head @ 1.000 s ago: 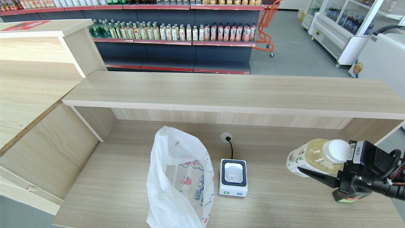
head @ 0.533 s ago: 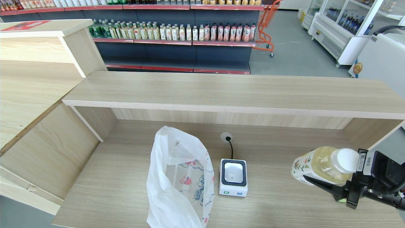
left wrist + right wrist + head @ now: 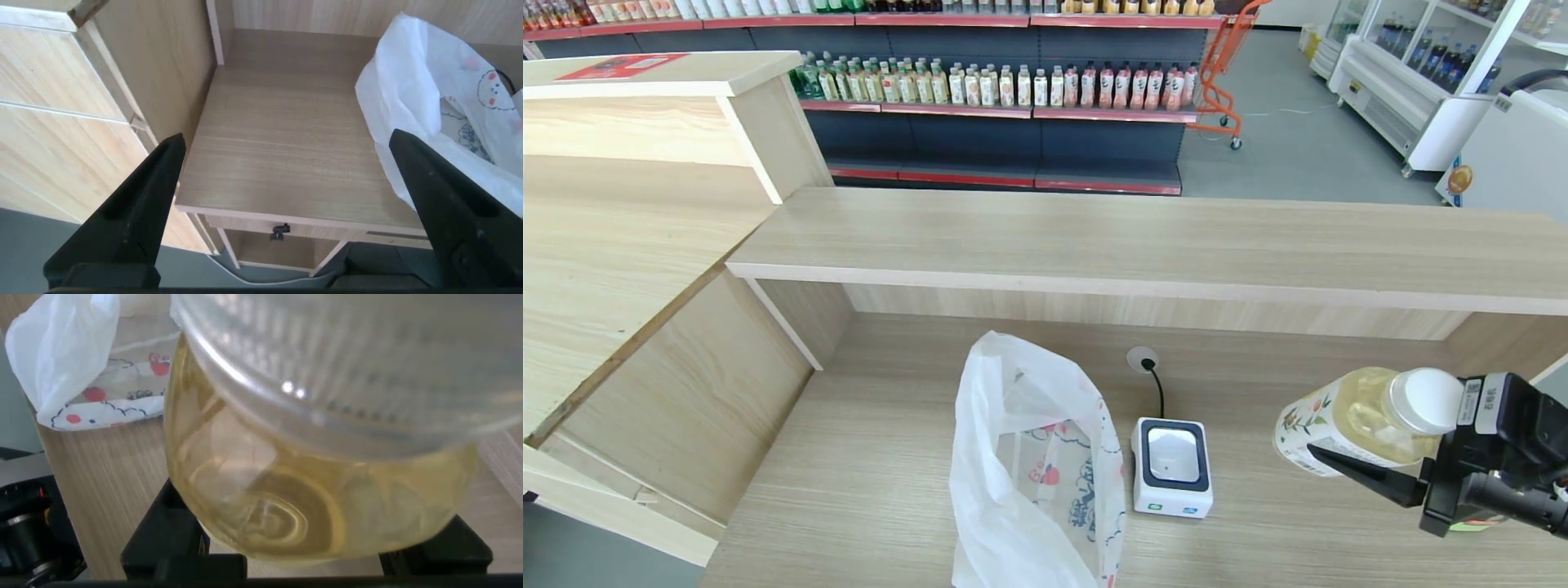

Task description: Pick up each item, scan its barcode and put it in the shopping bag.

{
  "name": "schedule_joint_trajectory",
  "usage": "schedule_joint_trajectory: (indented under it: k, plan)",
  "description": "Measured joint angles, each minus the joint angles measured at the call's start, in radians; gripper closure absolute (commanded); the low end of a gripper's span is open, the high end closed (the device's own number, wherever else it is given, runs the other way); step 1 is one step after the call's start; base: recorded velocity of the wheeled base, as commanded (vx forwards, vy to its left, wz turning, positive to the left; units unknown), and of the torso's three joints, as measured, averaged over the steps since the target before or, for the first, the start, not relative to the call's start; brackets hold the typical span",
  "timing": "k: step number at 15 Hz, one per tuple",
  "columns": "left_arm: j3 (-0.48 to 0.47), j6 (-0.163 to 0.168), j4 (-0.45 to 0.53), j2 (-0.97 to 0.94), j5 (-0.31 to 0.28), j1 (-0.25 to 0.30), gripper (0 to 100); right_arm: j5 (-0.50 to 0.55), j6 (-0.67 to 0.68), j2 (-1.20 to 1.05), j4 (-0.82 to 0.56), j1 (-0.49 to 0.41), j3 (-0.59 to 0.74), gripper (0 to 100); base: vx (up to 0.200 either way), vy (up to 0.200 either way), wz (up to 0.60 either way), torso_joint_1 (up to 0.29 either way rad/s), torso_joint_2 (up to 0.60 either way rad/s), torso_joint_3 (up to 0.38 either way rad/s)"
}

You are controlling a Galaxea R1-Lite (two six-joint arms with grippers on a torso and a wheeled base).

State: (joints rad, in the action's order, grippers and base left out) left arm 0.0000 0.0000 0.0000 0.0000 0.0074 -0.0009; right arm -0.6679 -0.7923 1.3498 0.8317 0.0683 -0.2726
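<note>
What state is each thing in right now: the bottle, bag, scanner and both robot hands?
Bottle: capped, tipped sideways, gripped.
Bag: open, standing upright.
Scanner: face up, cable attached.
Right hand: shut on the bottle.
Left hand: open, empty.

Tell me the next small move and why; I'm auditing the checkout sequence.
Probably swing the drink bottle, clamped in the right gripper, left until it is above the barcode scanner: it hangs over the counter right of the scanner's window, and the shopping bag stands on the scanner's left side.
</note>
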Motion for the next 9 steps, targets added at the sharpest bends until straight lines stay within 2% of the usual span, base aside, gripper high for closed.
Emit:
schedule_joint_trajectory:
  k: [2, 6, 9]
  plan:
    - [0.000, 0.000, 0.000, 0.000, 0.000, 0.000, 0, -0.013, 0.000, 0.022, 0.004, 0.000, 0.001, 100, 0.000, 0.200, 0.00, 0.002, 0.00, 0.002]
    - [0.000, 0.000, 0.000, 0.000, 0.000, 0.000, 0, -0.027, -0.014, 0.118, 0.030, -0.007, -0.037, 100, 0.000, 0.000, 0.00, 0.000, 0.00, 0.000]
    - [0.000, 0.000, 0.000, 0.000, 0.000, 0.001, 0, -0.032, -0.045, 0.251, 0.126, -0.006, -0.084, 100, 0.000, 0.000, 0.00, 0.000, 0.00, 0.000]
